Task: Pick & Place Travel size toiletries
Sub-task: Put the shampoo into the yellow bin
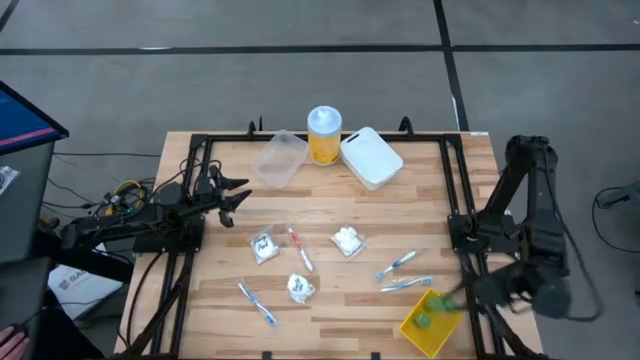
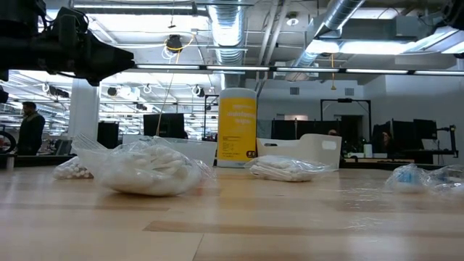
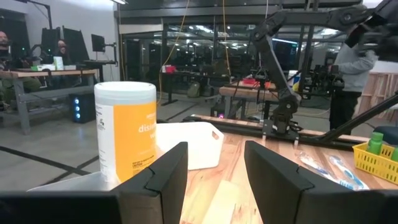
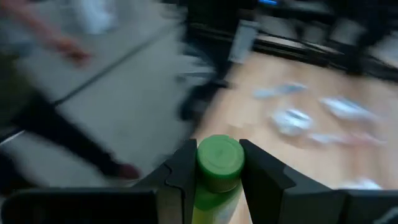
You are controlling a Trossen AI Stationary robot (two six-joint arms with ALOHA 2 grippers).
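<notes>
My right gripper (image 4: 219, 180) is shut on a small green bottle (image 4: 214, 186); in the high view it (image 1: 458, 296) hangs by the table's right edge, just beside a yellow basket (image 1: 432, 322). Another green bottle (image 1: 423, 321) lies in that basket. Three clear packets with white contents (image 1: 263, 245) (image 1: 299, 288) (image 1: 348, 240) lie flat on the table. So do a red-white stick (image 1: 300, 248) and three blue-white sticks (image 1: 257, 303) (image 1: 396, 264) (image 1: 406, 285). My left gripper (image 1: 235, 195) waits open at the left side, above the table. My right gripper has the green bottle pinched between its two fingers, one finger (image 4: 183, 174) on each side just below the round cap (image 4: 219, 160). The cap end points back toward the wrist camera. The bottle is lifted clear of the table.
A tall yellow jar with a white lid (image 1: 324, 133) stands at the far edge between a clear container (image 1: 281, 157) and a white container (image 1: 371, 156). Black frame rails (image 1: 455, 200) run along the table's sides. People stand in the room beyond (image 3: 354, 68).
</notes>
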